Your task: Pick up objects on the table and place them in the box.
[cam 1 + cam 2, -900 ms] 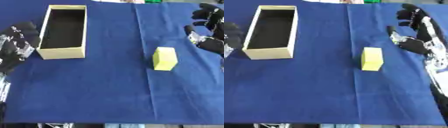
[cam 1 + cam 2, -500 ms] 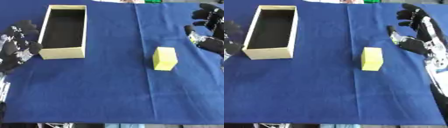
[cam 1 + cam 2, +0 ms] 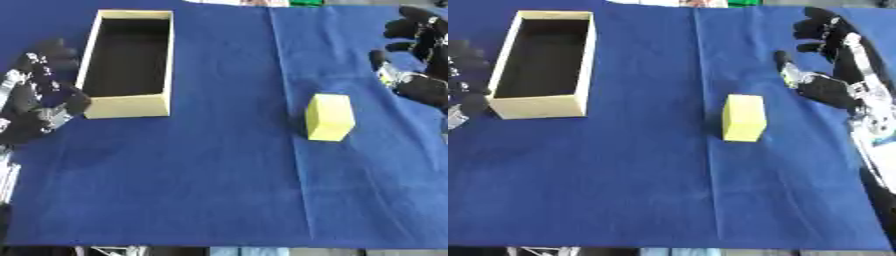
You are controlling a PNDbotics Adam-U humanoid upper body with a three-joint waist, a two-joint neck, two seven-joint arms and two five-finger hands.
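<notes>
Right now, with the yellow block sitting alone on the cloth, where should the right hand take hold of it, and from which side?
Probably from above, across the yellow block's two opposite side faces. It lies flat and apart from the box, with bare blue cloth all round it. The right hand hovers open just to its right, so a short reach leftward and down should do.

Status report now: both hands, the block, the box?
Both hands open, holding nothing: left hand beside box, right hand right of block. Block on cloth, untouched. Path clear.

Yellow block [image 3: 744, 118] mid-table, open box [image 3: 541, 65] near left edge, right hand [image 3: 826, 75] spread at right edge.
</notes>
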